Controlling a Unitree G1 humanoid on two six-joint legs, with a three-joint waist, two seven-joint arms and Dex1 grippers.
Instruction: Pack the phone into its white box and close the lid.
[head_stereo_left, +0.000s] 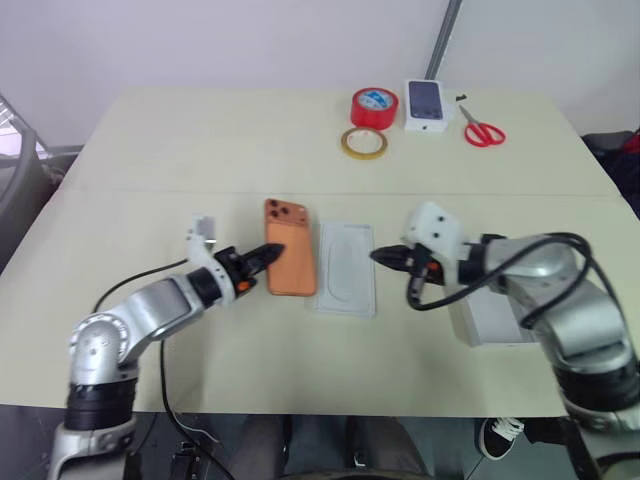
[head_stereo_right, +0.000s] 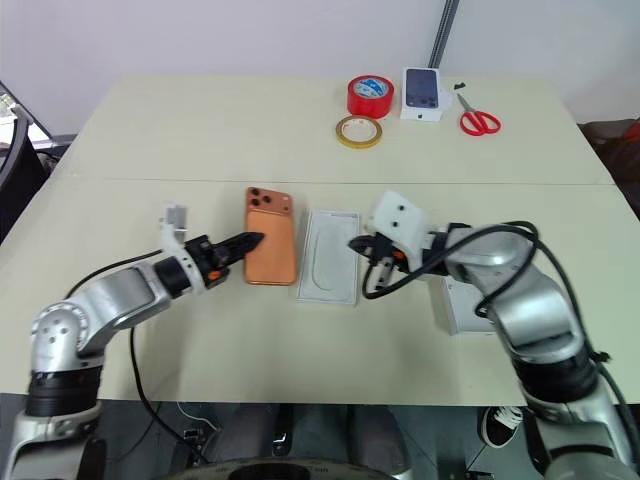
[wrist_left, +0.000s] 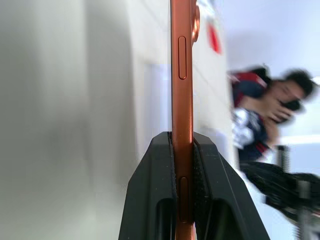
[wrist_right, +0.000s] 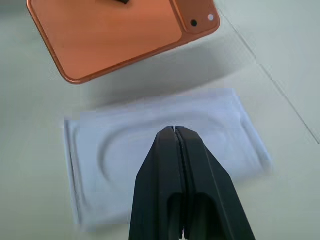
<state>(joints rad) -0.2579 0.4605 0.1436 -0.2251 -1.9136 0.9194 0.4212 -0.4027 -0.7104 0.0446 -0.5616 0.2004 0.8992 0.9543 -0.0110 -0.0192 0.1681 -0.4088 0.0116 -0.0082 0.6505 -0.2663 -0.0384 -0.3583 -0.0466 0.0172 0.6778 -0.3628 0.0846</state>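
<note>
Beige table: pale top with a seam running left to right across the middle; everything stands on it.
White box: at the near right, mostly hidden behind the right arm; whether it is the tray or the lid I cannot tell.
White insert: flat sheet with an oval recess, lying in the middle of the table just right of the phone.
Phone: copper-orange, back side up, lenses at its far left corner, in the middle of the table just left of the insert. In the right wrist view it hangs above the table with a shadow beneath it, clear of the insert. It is outside the box, well apart from it.
Left gripper: reaches in from the near left; its black fingers pinch the phone's left long edge, one pad on each face.
Right gripper: reaches in from the right, fingers pressed together with nothing between them, tip at the insert's right edge, over the recess in its own wrist view.
Red tape roll: far side, right of centre.
Small white box: pictures a dark phone, just right of the red roll.
Yellowish tape ring: just near of the red roll.
Red-handled scissors: far right, beside the small box.
Person: blurred, beyond the table in the left wrist view.
</note>
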